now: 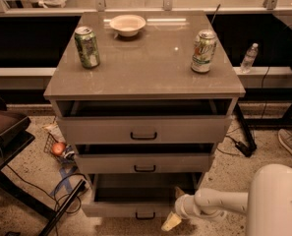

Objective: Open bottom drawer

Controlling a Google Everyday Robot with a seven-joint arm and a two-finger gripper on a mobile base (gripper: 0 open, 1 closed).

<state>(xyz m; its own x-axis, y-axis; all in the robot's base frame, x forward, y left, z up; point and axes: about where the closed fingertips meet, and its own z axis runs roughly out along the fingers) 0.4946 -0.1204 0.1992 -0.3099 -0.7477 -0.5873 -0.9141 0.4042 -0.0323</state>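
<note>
The bottom drawer is the lowest of the grey-beige cabinet's three. It has a slim front and a small black bar handle. It stands pulled out, and its plain grey interior shows. My gripper is at the right end of the drawer's front panel, on a white arm that comes in from the lower right. It is open: one finger is over the drawer's inside and the other finger is in front of the panel.
The two taller drawers above stand slightly out. On the cabinet top are two cans and a white bowl. Cables and a small basket lie on the floor at left. A dark chair stands at far left.
</note>
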